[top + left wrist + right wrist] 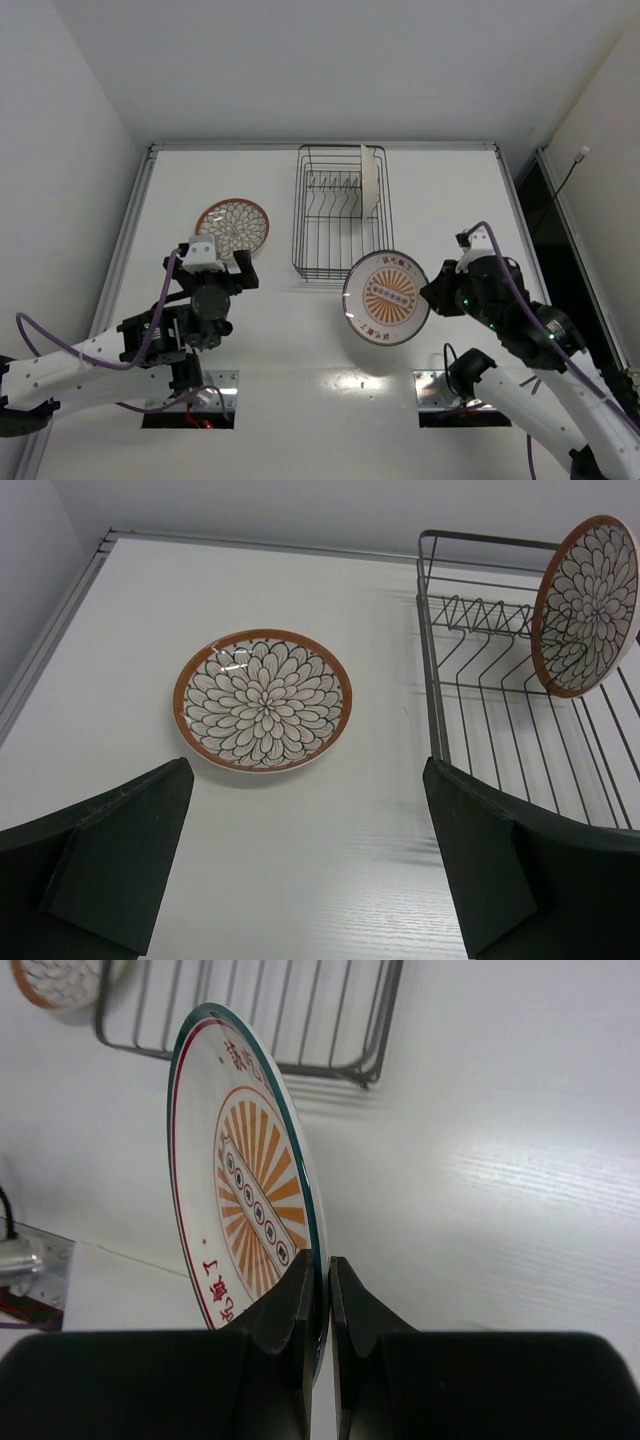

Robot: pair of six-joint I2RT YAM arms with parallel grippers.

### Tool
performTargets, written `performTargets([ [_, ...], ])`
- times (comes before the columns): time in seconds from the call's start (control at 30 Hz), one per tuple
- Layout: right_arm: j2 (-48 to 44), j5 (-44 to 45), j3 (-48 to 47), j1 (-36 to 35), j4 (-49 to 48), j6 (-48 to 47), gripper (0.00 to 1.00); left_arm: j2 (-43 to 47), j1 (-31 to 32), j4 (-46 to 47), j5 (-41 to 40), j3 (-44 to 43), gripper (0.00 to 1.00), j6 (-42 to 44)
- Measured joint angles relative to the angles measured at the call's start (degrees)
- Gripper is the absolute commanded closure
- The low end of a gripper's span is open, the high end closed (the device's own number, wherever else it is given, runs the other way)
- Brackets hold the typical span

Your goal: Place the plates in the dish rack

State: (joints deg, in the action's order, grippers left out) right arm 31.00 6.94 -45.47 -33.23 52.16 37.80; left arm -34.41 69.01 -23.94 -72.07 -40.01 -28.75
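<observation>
Right gripper [323, 1285] clamps sunburst plate [245, 1185] at its rim, lower centre; left gripper [307, 785] gapes. Edge hold may let it pivot against dish rack [325, 240].

Two petal-patterned plates [232, 224], one sunburst plate [386, 297], one dish rack [325, 240].

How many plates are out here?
3. A petal-patterned plate stands in the dish rack, a second petal plate lies on the table left of it, the sunburst plate is pinched in the right gripper. None seems hidden.
</observation>
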Motion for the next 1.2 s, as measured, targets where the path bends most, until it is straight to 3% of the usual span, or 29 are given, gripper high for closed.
performTargets([
  [0.23, 5.2, 2.8, -10.7, 0.0, 1.7, -2.0, 1.0, -0.4, 0.0, 0.0, 0.0, 0.0, 0.0, 0.0],
  [0.7, 31.5, 15.9, -27.9, -0.8, -9.0, -2.5, 1.0, -1.1, 0.0, 0.0, -0.4, 0.0, 0.0, 0.0],
  [1.03, 58.8, 34.4, -54.2, -7.3, -9.9, -5.3, 1.0, -2.2, 0.0, 0.4, -0.7, 0.0, 0.0, 1.0],
  [1.2, 70.1, 43.5, -63.1, -7.9, -8.7, -7.3, 1.0, -1.8, 0.0, 0.9, -0.8, 0.0, 0.0, 1.7],
])
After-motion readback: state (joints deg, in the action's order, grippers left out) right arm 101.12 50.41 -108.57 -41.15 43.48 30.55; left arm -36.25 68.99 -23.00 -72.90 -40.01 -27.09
